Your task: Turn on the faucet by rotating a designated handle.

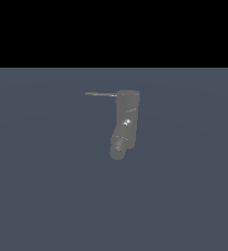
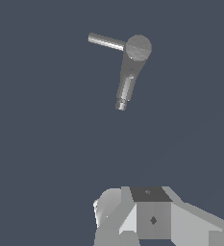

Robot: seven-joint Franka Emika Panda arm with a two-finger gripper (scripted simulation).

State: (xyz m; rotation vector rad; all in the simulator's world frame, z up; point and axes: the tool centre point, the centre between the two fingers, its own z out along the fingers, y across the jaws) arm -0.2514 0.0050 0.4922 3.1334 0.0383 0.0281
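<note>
One gripper (image 2: 132,226) is all the wrist view shows of the arm, and only in part: a blocky pale gray housing with a darker square face and a rounded light piece at its side, cut off by the picture's edge. Its fingertips are out of sight, so whether the jaws are spread or closed I cannot tell. Nothing lies between the visible parts of it. The exterior view shows no arm at all.

Out from there, well apart from the gripper across bare slate-blue floor (image 2: 46,144), stands the faucet (image 2: 132,62). From the wrist camera it is seen nearly end-on, its round flat top a lighter disc, with the body and spout (image 2: 123,93) tapering away below it. The handle (image 2: 105,42) juts sideways from just under that top, a thin straight rod, paler here than the body.

In the exterior view the faucet (image 1: 126,117) is a dull gray upright cylinder with a few bright specks at its middle, standing alone on the floor (image 1: 37,196) near the centre of the picture. Its thicker spout (image 1: 118,146) angles down toward the exterior view's left at the lower end. The handle (image 1: 101,94) sticks out level from the top, pointing to the exterior view's left. Above the floor's far edge the background is plain black.
</note>
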